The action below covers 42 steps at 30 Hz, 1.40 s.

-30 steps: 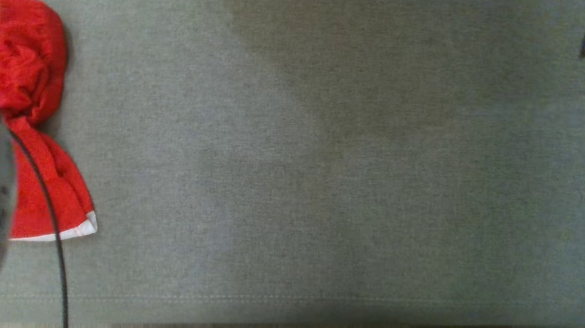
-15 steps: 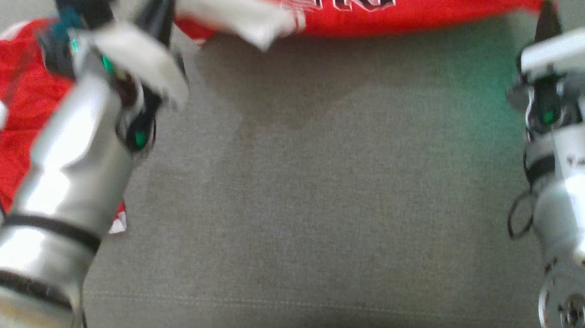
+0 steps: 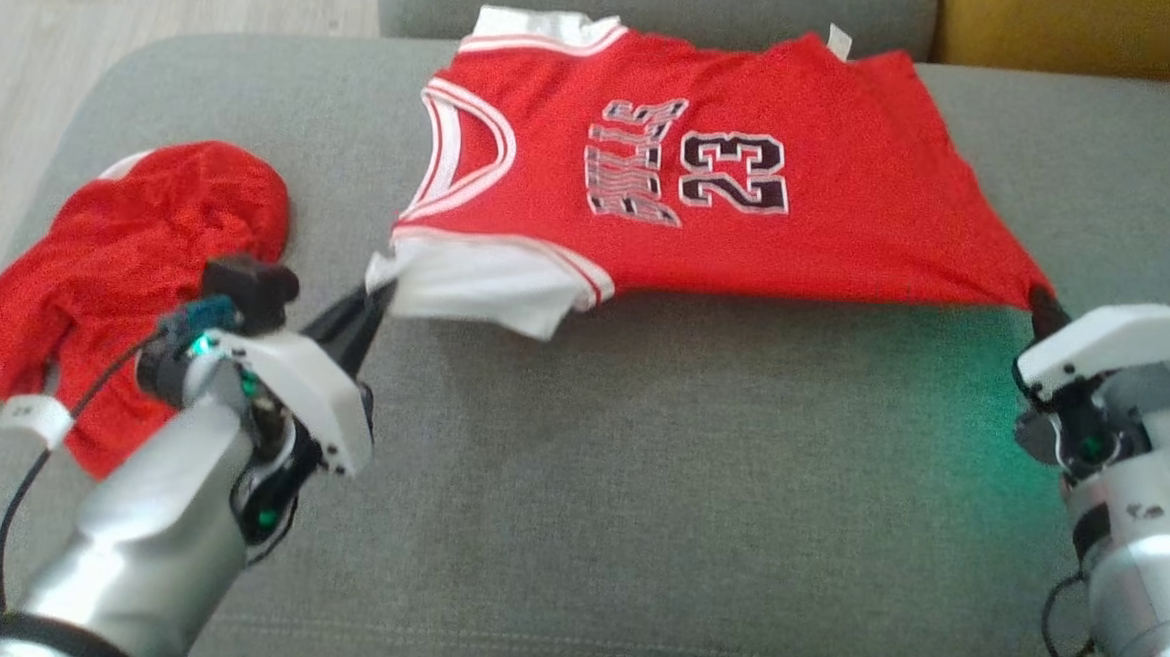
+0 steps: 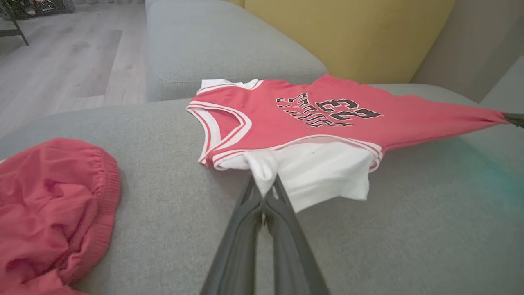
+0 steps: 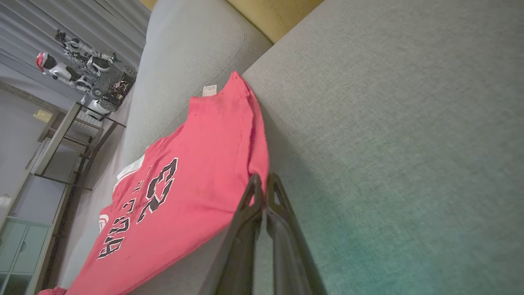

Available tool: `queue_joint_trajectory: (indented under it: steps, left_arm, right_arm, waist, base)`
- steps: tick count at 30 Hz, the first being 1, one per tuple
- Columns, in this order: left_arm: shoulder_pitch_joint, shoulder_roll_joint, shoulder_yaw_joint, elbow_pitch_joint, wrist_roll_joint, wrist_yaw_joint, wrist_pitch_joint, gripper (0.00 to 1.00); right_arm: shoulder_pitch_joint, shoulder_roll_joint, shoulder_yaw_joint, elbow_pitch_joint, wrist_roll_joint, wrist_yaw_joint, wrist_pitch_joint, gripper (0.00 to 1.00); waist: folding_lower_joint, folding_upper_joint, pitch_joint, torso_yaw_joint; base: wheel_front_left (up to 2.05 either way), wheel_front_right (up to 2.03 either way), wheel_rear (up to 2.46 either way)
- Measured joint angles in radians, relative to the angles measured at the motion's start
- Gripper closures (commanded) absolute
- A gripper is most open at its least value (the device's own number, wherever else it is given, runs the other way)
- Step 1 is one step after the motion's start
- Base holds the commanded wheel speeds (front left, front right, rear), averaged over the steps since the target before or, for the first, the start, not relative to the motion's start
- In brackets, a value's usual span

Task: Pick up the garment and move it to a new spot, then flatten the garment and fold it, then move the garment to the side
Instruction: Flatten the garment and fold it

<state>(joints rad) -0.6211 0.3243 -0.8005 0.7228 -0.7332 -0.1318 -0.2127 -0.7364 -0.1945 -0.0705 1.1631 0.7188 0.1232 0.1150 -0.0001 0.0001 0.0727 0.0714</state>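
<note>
The left pincer (image 3: pixel 376 296) is clenched on a bunched white flap of cloth (image 4: pixel 262 172) at the armhole end of a red sleeveless basketball jersey (image 3: pixel 750 237) with white trim and a black 23. In the left wrist view the two dark fingers (image 4: pixel 245 229) meet at their tips with the white cloth pinched between them. The right pincer (image 3: pixel 1042 307) is likewise clenched, grasping the red corner at the jersey's hem end; in the right wrist view its fingertips (image 5: pixel 256 188) close on the red edge. The jersey's near edge runs taut from one pincer to the other. The rest spreads ahead of both, print upward, over a grey fabric sofa seat (image 3: pixel 637 491) as far as the backrest. A crumpled pair of red mesh shorts (image 3: pixel 139 245) lies just to the outer left of the left pincer, apart from the jersey. A yellow cushion (image 3: pixel 1081 34) sits far ahead of the right pincer.
</note>
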Motion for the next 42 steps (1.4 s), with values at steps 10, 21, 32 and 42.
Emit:
queue_joint_trajectory:
  steps: [10,21,32,42]
  left_arm:
    - [0.123,0.114,-0.128,-0.147,-0.069,0.000,0.114,1.00]
    - [0.219,0.274,-0.182,-0.403,-0.288,0.000,0.268,1.00]
    - [0.328,0.399,-0.175,-0.590,-0.416,0.001,0.316,1.00]
    - [0.392,0.461,-0.195,-0.718,-0.493,0.006,0.418,1.00]
  right_arm:
    - [0.113,-0.036,0.097,-0.039,-0.012,0.000,0.135,1.00]
    - [0.232,-0.103,0.141,-0.201,0.084,0.000,0.369,1.00]
    - [0.361,-0.157,0.119,-0.326,0.135,0.000,0.569,1.00]
    - [0.479,-0.173,0.038,-0.438,0.104,0.000,0.740,1.00]
  waist:
    - [0.0000,0.0000,-0.068,-0.014]
    - [0.0000,0.0000,-0.121,-0.024]
    - [0.0000,0.0000,-0.131,-0.033]
    - [0.0000,0.0000,-0.149,-0.044]
  base:
    - [0.00,0.00,0.00]
    - [0.00,0.00,0.00]
    - [0.00,0.00,0.00]
    - [0.00,0.00,0.00]
